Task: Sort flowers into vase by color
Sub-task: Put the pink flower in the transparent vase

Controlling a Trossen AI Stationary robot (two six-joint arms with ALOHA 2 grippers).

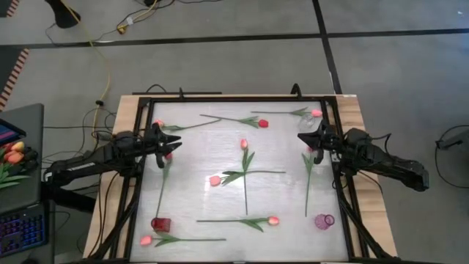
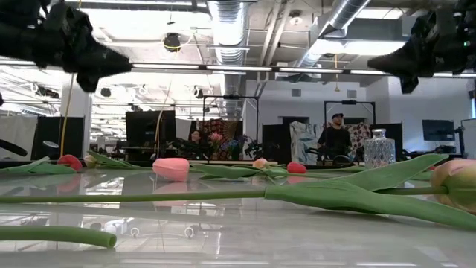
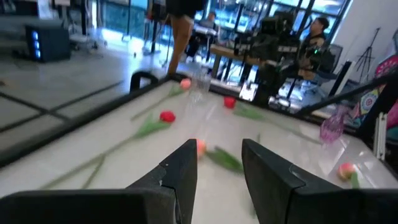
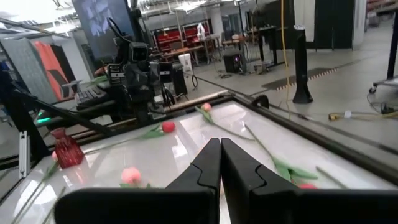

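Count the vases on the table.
3: a red vase at the high view's bottom left, a purple vase at its bottom right, and a clear glass vase by the table's right edge. None seems hidden.

Grey floor crossed by dark seams, with a yellow cable trailing over it. Open workshop beyond: exposed silver ducts under a bright ceiling, dark racks and desks. Person standing far back. Keyboard and laptop on a side desk.
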